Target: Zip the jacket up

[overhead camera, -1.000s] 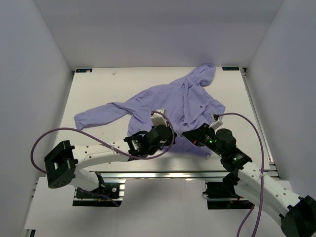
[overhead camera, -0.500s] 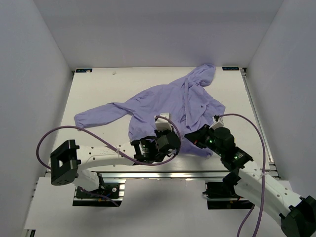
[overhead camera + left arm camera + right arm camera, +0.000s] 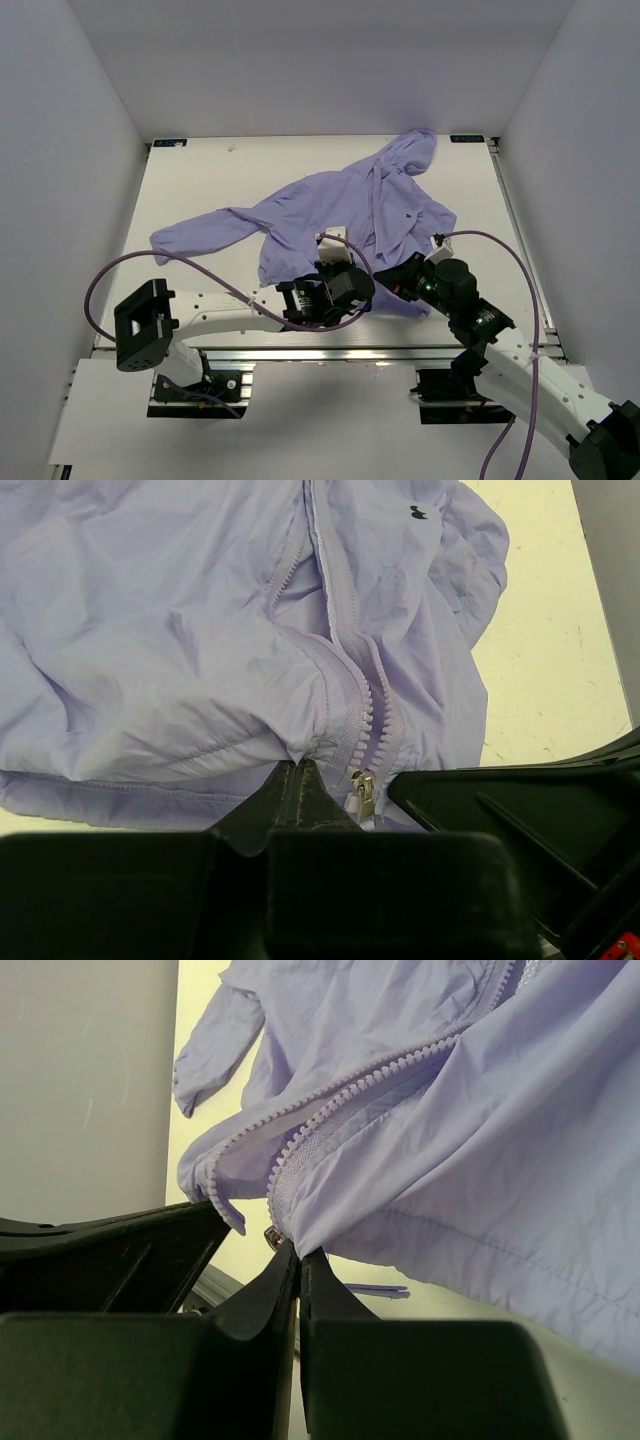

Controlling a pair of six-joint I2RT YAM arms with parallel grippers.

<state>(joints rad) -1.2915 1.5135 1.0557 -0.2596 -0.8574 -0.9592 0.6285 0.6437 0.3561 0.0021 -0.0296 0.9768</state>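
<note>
The lavender jacket [image 3: 335, 205] lies spread on the table, hood at the back right, one sleeve stretched left. Its front zipper is open along most of its length. In the left wrist view my left gripper [image 3: 299, 765] is shut on the jacket's [image 3: 180, 650] bottom hem, just left of the metal zipper slider [image 3: 363, 786]. In the right wrist view my right gripper [image 3: 299, 1252] is shut on the hem of the jacket [image 3: 480, 1150] beside the zipper teeth, with the slider [image 3: 272, 1236] just left of it. In the top view both grippers, left [image 3: 347, 272] and right [image 3: 388, 274], meet at the hem.
The white table [image 3: 200, 180] is boxed in by grey walls at left, right and back. An aluminium rail [image 3: 300, 352] runs along the near edge. Purple cables [image 3: 130, 265] loop from both arms. The right gripper's black body [image 3: 530, 810] sits close beside the left fingers.
My left gripper has turned a little, almost on the spot. My right gripper has shifted slightly. Both stay closed on the fabric.
</note>
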